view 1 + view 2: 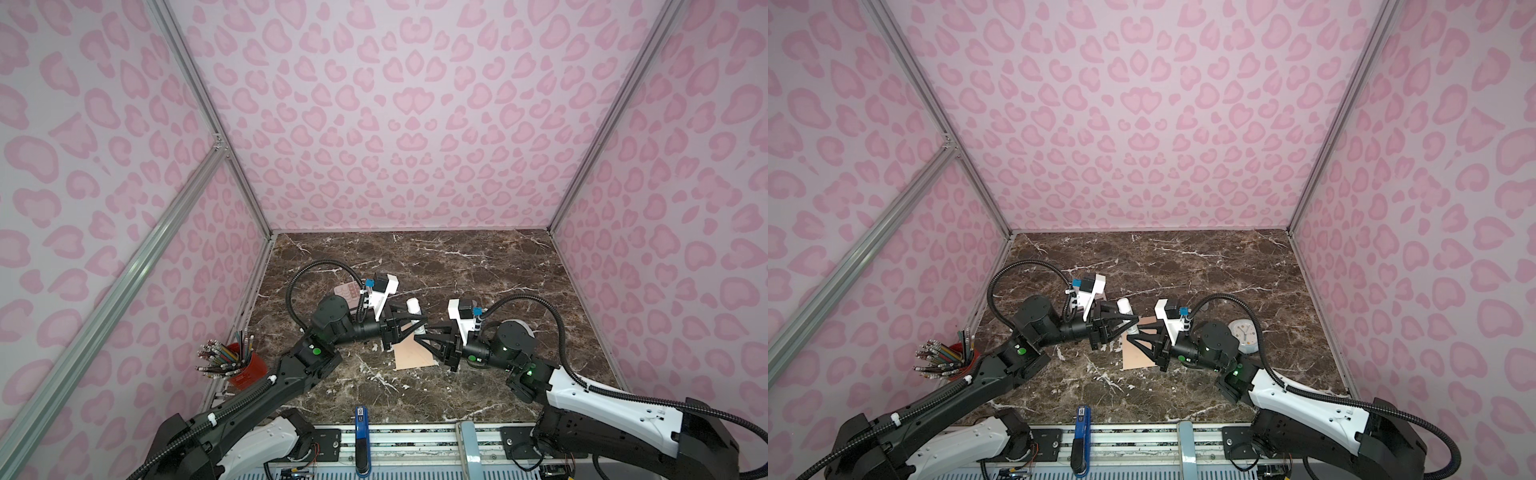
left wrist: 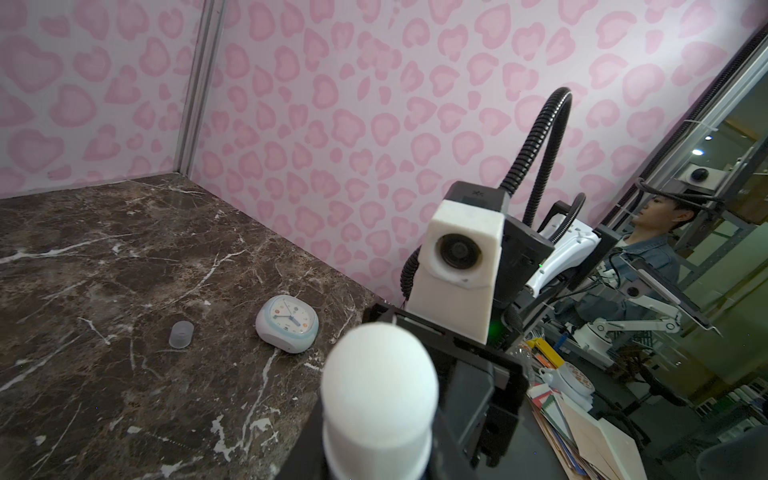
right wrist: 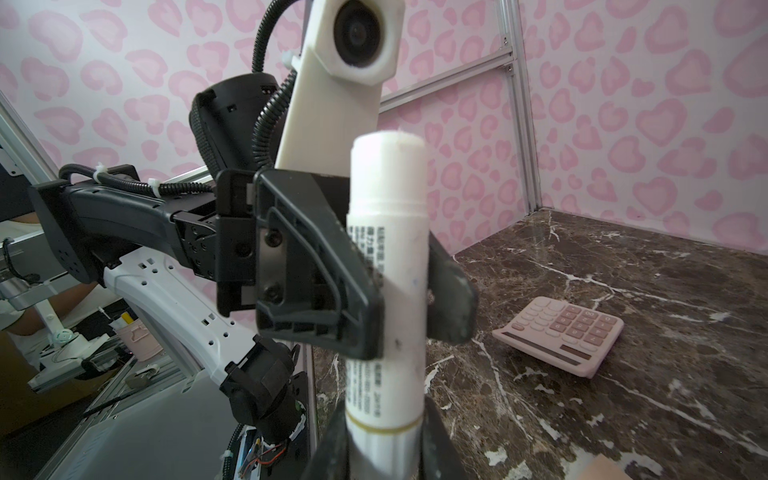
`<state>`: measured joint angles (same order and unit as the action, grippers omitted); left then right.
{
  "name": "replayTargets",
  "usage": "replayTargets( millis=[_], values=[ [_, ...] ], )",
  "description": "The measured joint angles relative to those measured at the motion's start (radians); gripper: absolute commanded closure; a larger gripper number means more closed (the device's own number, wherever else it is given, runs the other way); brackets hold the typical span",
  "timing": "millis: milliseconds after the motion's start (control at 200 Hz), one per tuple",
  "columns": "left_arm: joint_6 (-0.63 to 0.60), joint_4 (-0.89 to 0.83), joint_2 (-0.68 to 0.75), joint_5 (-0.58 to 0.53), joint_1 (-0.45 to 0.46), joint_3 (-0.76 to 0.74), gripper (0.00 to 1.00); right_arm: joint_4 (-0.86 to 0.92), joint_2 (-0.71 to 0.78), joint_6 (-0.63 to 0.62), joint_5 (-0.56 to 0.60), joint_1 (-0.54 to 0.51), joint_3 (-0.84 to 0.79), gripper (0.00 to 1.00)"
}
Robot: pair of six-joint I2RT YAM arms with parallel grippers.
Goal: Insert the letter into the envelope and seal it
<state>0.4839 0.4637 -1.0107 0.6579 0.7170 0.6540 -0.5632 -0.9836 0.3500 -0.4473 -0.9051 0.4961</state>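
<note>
A white glue stick (image 3: 388, 249) stands upright above the table, held by both arms. My left gripper (image 3: 401, 307) is shut on its middle, and its black fingers (image 3: 332, 291) clamp the tube from both sides. My right gripper (image 3: 384, 453) is shut on the lower end, below a gold ring. In both top views the two grippers (image 1: 419, 322) (image 1: 420, 338) meet tip to tip over the peach envelope (image 1: 409, 357) (image 1: 1138, 353), which lies flat on the marble. The stick's rounded top (image 2: 380, 395) shows at the bottom centre of the left wrist view. The letter is out of view.
A pink calculator (image 3: 561, 332) (image 1: 347, 291) lies behind the left arm. A small white clock (image 2: 286, 324) (image 1: 1244, 334) and a clear cap (image 2: 181, 334) sit behind the right arm. A red cup of pencils (image 1: 245, 365) stands at the left wall. A blue stapler (image 1: 361, 436) rests on the front rail.
</note>
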Motion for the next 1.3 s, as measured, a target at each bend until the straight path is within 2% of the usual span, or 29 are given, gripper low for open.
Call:
replayTargets(
  millis=[195, 355, 795, 925, 1070, 1145, 1195, 1300],
  values=[
    [-0.031, -0.065, 0.029, -0.177, 0.033, -0.007, 0.97, 0.109, 0.000, -0.057, 0.157, -0.061, 0.042, 0.84],
    [-0.014, -0.062, 0.046, -0.261, 0.045, -0.034, 0.97, 0.181, -0.006, -0.111, 0.317, -0.131, 0.073, 0.86],
    [0.039, -0.016, -0.004, -0.438, 0.076, -0.045, 0.97, 0.222, -0.186, -0.300, 1.029, -0.413, 0.190, 0.82],
    [0.058, -0.003, -0.003, -0.462, 0.077, -0.058, 0.97, 0.211, -0.255, -0.348, 1.192, -0.470, 0.223, 0.81],
    [0.071, 0.006, 0.000, -0.490, 0.079, -0.067, 0.96, 0.212, -0.301, -0.369, 1.273, -0.500, 0.253, 0.77],
    [0.071, 0.004, 0.000, -0.503, 0.079, -0.067, 0.96, 0.216, -0.303, -0.375, 1.281, -0.507, 0.254, 0.68],
    [0.042, -0.015, -0.003, -0.566, 0.075, -0.065, 0.96, 0.207, -0.301, -0.385, 1.253, -0.515, 0.255, 0.61],
    [0.031, -0.107, -0.019, -0.659, 0.068, -0.051, 0.96, 0.193, -0.278, -0.390, 1.181, -0.527, 0.261, 0.54]
  ],
)
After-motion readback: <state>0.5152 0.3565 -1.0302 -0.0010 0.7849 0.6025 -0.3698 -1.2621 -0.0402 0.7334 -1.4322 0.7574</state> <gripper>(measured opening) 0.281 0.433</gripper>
